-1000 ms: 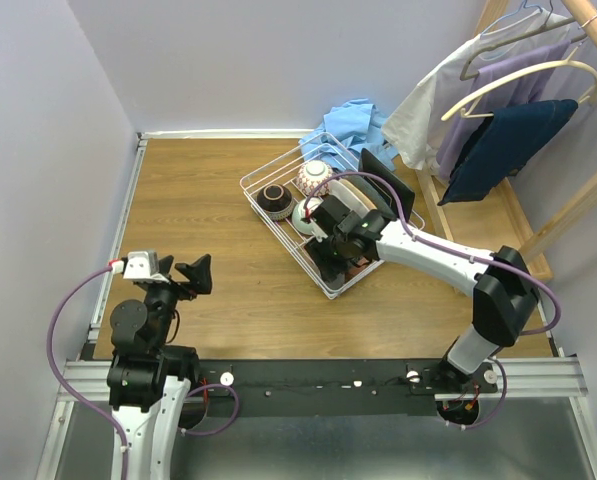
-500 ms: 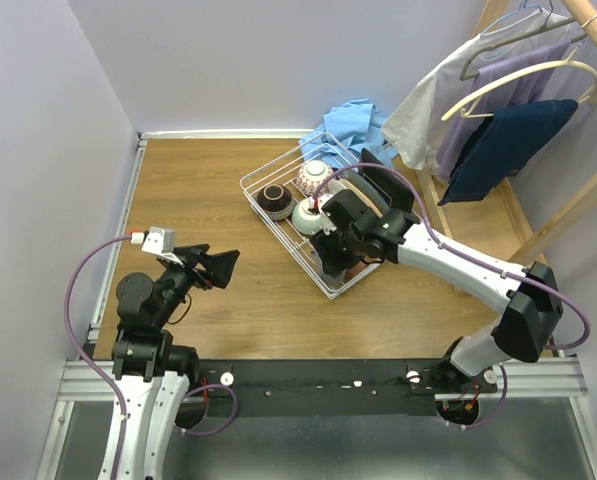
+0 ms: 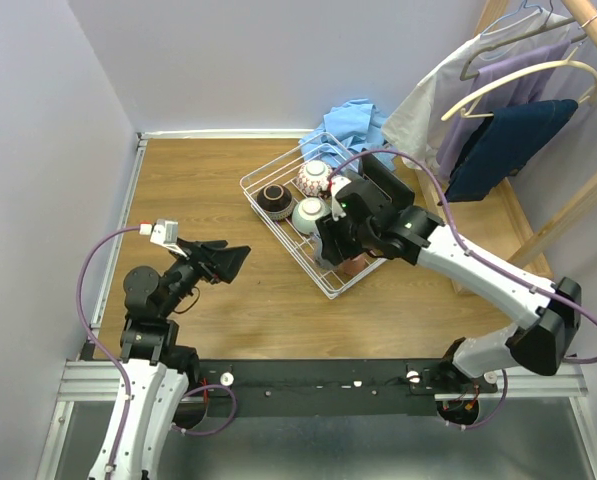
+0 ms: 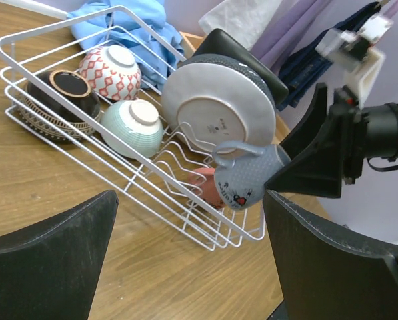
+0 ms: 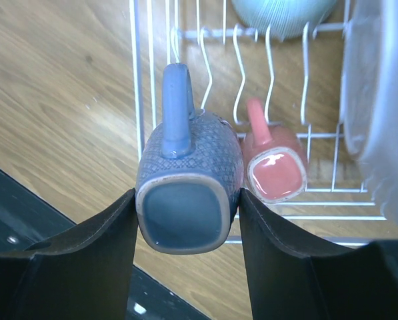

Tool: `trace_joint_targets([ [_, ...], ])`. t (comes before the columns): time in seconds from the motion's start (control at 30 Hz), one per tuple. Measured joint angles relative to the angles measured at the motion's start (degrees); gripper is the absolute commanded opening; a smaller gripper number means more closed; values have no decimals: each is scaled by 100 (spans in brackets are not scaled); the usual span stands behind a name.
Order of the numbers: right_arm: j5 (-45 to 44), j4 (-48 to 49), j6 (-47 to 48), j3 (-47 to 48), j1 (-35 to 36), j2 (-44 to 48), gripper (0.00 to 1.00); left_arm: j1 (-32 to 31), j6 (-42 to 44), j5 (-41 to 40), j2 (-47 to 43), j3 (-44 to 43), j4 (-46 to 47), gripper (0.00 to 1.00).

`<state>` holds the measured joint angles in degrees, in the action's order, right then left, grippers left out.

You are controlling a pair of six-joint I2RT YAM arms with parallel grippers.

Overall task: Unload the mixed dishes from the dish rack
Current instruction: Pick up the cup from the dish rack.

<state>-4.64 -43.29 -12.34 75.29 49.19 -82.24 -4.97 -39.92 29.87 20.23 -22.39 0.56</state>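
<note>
The white wire dish rack (image 3: 261, 176) stands mid-table; it also shows in the left wrist view (image 4: 25, 41). It holds a brown bowl (image 3: 274, 199), a red-patterned bowl (image 3: 314, 177), a pale green bowl (image 3: 307, 213), a round plate (image 4: 219, 110), a black square plate (image 3: 388, 184) and an orange-red cup (image 5: 274, 167). My right gripper (image 5: 187, 213) is shut on a grey cup (image 5: 185, 180), held above the rack's near corner; the cup also shows in the left wrist view (image 4: 249, 179). My left gripper (image 3: 228, 261) is open and empty over the wooden table, left of the rack.
A wooden clothes rack (image 3: 568, 205) with hanging garments stands at the right. A blue cloth (image 3: 353, 122) lies behind the dish rack. Walls close the far and left sides. The table (image 3: 198, 200) shows bare wood left of the rack.
My right gripper has lifted the grey cup up out of the rack. My left arm has reached forward and right toward the rack, gripper still open.
</note>
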Motion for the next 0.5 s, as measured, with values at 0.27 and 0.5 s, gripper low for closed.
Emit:
trace_joint_targets([
  [0.27, -52, 483, -382, 140, 0, 514, 1, -278, -326, 2, 278, 31, 413, 99],
  [0.5, 251, 1545, -925, -15, -2, 575, 1, -448, -426, -9, 332, -35, 374, 99],
])
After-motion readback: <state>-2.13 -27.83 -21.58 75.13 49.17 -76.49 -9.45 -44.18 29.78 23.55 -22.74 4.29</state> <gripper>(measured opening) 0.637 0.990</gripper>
